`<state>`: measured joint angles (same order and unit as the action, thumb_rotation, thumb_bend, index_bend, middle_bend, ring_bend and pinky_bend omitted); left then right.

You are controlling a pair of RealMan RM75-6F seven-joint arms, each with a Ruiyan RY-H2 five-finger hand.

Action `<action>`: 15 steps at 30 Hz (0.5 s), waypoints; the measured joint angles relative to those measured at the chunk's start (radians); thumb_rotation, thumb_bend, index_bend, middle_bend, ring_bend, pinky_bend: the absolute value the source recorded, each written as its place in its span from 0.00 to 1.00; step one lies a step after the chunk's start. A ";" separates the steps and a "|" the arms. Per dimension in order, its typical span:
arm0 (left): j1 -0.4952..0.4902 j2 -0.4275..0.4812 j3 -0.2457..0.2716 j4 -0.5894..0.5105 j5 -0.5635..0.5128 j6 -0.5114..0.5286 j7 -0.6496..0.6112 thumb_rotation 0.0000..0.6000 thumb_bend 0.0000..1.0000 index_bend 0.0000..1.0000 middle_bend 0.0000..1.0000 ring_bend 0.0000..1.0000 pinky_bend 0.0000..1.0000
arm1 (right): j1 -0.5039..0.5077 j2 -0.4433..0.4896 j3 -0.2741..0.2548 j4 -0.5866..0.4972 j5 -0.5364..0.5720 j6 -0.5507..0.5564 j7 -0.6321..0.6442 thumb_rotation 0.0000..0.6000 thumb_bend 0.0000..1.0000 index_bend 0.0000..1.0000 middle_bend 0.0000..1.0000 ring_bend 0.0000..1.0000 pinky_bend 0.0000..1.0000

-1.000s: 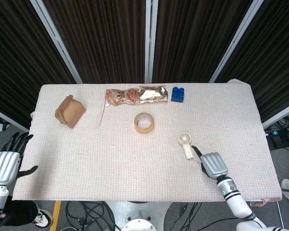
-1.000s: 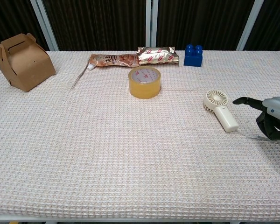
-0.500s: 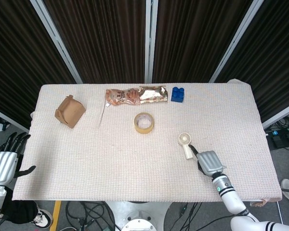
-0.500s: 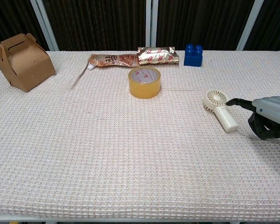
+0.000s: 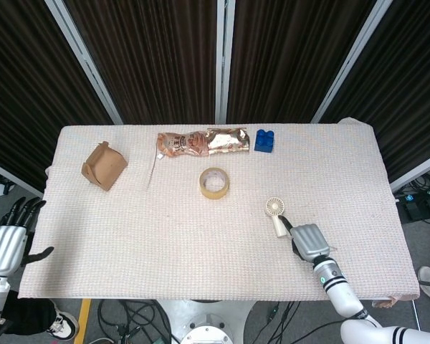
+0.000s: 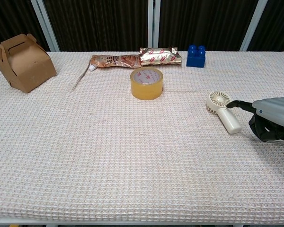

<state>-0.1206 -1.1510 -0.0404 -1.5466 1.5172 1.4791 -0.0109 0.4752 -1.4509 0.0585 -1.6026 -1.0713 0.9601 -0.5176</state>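
Note:
A small white handheld fan point(image 5: 276, 215) point(image 6: 223, 112) lies flat on the woven tablecloth point(image 5: 165, 236), right of centre. My right hand point(image 5: 308, 241) point(image 6: 270, 118) hovers just right of the fan's handle. Its index finger reaches toward the fan's neck, its other fingers curl downward, and it holds nothing. Whether the index finger touches the fan I cannot tell. My left hand point(image 5: 7, 240) hangs beyond the table's left edge with fingers spread and nothing in it; it shows only in the head view.
A roll of yellow tape point(image 5: 214, 182) point(image 6: 146, 82) sits mid-table. Along the far edge lie a brown pouch point(image 5: 180, 142), a foil packet point(image 5: 228, 139) and a blue brick point(image 5: 264, 140). A brown carton point(image 5: 104, 165) point(image 6: 23, 61) stands at the far left.
My right hand has crept left, closer to the fan's handle. The fan and the other objects have not moved. The left hand has barely shifted.

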 measured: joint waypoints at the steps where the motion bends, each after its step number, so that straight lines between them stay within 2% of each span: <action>1: 0.000 0.000 0.001 0.001 0.000 -0.001 -0.001 1.00 0.00 0.11 0.08 0.03 0.25 | 0.002 -0.001 -0.002 0.001 0.003 0.002 -0.001 1.00 1.00 0.00 0.94 0.84 0.77; 15: 0.000 0.001 -0.003 0.000 0.000 0.004 -0.002 1.00 0.00 0.11 0.08 0.03 0.25 | 0.022 -0.004 -0.017 0.003 0.041 0.002 -0.014 1.00 1.00 0.00 0.94 0.84 0.77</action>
<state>-0.1204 -1.1502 -0.0433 -1.5468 1.5168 1.4828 -0.0129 0.4967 -1.4550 0.0415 -1.5997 -1.0304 0.9617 -0.5318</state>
